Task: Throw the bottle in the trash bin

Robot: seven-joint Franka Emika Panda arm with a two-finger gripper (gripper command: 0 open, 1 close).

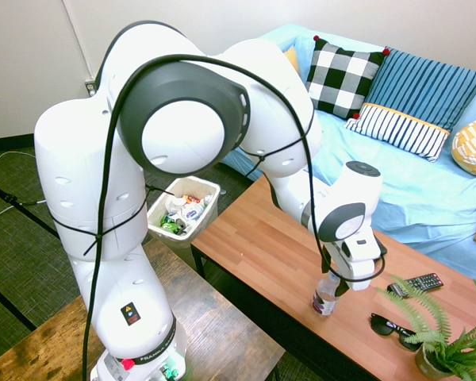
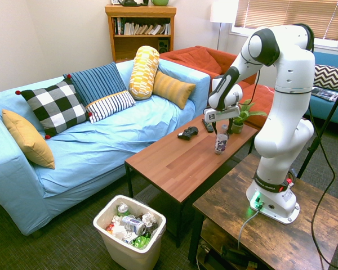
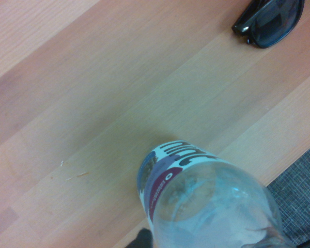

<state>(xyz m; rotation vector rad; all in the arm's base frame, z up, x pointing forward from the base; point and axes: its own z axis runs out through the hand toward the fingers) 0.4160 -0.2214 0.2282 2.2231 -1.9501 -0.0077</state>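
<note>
The bottle [image 1: 324,298] [image 2: 221,143] is small and clear, with a dark reddish label band. It stands upright near the front edge of the wooden coffee table [image 1: 254,246] [image 2: 169,163]. My gripper [image 1: 333,279] [image 2: 221,128] hangs straight down over its top, level with the neck and cap. The wrist view looks down along the bottle [image 3: 206,201] from very close. The white trash bin [image 1: 213,193] [image 2: 124,253] stands on the floor past the table's other end, holding cans and crumpled rubbish.
Black sunglasses [image 1: 393,325] [image 2: 187,133] [image 3: 271,20], a remote [image 1: 416,282] [image 2: 207,125] and a potted fern [image 1: 444,341] [image 2: 239,118] share the bottle's end of the table. A blue sofa [image 2: 101,140] with cushions runs along the table's far side.
</note>
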